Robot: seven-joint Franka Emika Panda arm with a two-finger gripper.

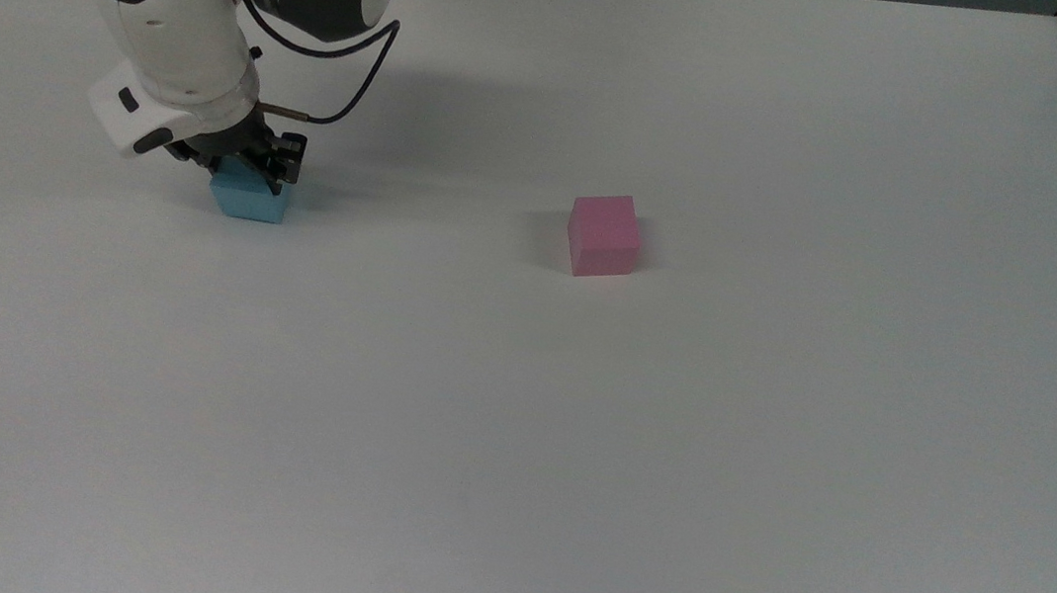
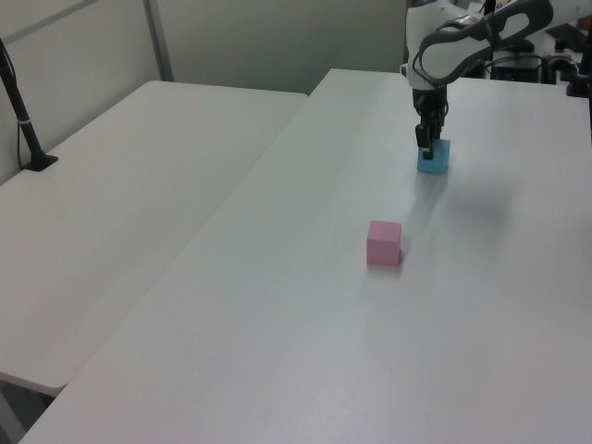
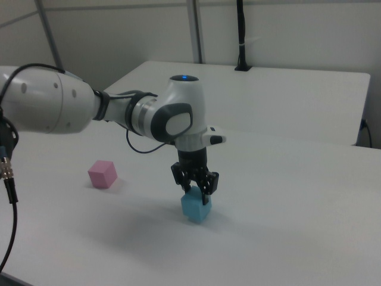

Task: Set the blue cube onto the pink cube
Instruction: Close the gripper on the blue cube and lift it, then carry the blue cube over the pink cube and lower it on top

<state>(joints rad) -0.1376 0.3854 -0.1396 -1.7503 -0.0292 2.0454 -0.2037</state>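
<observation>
Top view: my gripper (image 1: 240, 166) straddles the blue cube (image 1: 250, 199) on the white table (image 1: 670, 452), fingers spread about cube-wide; I cannot tell whether they grip it. The pink cube (image 1: 604, 235) sits well apart, toward the top view's right.

Left view: the blue cube (image 2: 434, 157) rests on the table.

Right view: the fingers (image 3: 208, 183) flank the cube's top. I judge this the grasp step; next comes closing, then lifting.
</observation>
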